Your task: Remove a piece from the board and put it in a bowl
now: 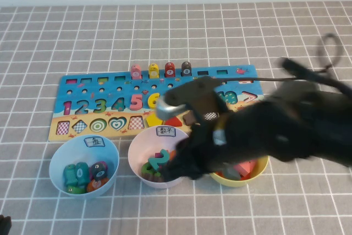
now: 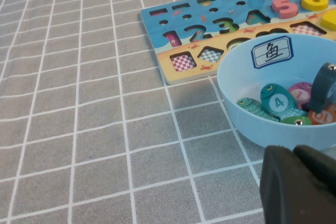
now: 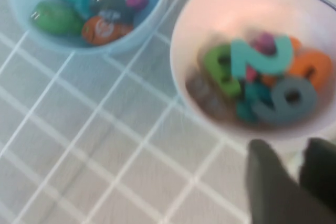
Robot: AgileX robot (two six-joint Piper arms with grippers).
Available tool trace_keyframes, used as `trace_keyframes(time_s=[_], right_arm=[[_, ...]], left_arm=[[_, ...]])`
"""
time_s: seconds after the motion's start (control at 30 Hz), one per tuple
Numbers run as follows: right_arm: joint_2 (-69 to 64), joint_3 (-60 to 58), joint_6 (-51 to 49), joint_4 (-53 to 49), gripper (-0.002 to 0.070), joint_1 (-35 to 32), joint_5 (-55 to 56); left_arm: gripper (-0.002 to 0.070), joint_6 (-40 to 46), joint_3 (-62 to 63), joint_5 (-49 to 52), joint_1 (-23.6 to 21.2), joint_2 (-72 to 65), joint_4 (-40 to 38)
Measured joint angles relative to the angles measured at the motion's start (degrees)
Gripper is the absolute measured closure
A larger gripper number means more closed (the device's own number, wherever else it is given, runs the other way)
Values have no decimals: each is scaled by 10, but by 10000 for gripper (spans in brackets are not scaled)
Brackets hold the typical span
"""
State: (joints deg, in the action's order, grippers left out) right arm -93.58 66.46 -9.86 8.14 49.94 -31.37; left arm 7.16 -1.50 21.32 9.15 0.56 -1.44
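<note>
The blue board (image 1: 82, 89) lies across the middle of the table, and its near end shows in the left wrist view (image 2: 157, 19). The pink bowl (image 1: 137, 147) stands in front of it and holds several coloured numerals. A dull brown piece (image 3: 202, 92), blurred, lies against the wall of the pink bowl (image 3: 220, 19); I cannot read its shape. My right gripper (image 1: 179, 171) hangs over the bowl's right side, and in its own wrist view the gripper (image 3: 294, 148) is open with nothing between the fingers. My left gripper (image 2: 296, 153) is shut and empty, low beside the light blue bowl.
The light blue bowl (image 1: 60, 160) with fish pieces stands left of the pink one. The yellow bowl (image 1: 242, 180) is on the right, mostly hidden under my right arm. Several pegs (image 1: 161, 70) stand on the board's far edge.
</note>
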Motion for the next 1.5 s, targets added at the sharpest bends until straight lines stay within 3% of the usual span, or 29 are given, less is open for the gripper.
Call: trace_keyframes(time_s=[0.1,0.2,0.53,0.73,0.9,1.07,1.2,1.5], right_arm=[[67,-51,-3,0,630,1,0],[123,-86,-6,0,673,4,-11],[255,-177,18,-1,691,5,-86],[267,-193,19,-1,691,5,-202],[269,-193,45,-1,691,5,-238],[270,-193,76,-4,691,5,-201],[295,-219,82,-2,692,-11,-109],[472,-412,143,11,692,-187,86]], left_arm=[[680,0,0,0,0,0,0],[680,0,0,0,0,0,0],[680,0,0,0,0,0,0],[680,0,0,0,0,0,0],[680,0,0,0,0,0,0],[680,0,0,0,0,0,0],[680,0,0,0,0,0,0],[680,0,0,0,0,0,0]])
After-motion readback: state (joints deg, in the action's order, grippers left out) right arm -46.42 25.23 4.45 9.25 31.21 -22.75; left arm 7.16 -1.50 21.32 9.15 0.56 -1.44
